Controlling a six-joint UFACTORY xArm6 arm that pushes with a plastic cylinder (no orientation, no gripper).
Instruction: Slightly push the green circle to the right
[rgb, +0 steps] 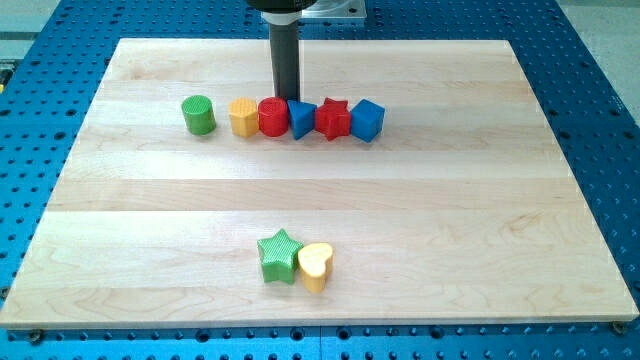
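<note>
green circle (199, 115): desk (150, 200) bare on view's left | view's right: small gap, then yellow block (243, 117) heading a touching row | my tip (287, 97) behind row

One raised camera looks down across the whole wooden board (320, 190).

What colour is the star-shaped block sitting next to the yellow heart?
Green; the green star shows in the camera view, touching the yellow heart.

A robotics lab bench: a pale wooden tabletop (300, 190) lies on a blue metal plate (610, 130) drilled with a regular grid of mounting holes, the kind used for fixing test equipment.
</note>
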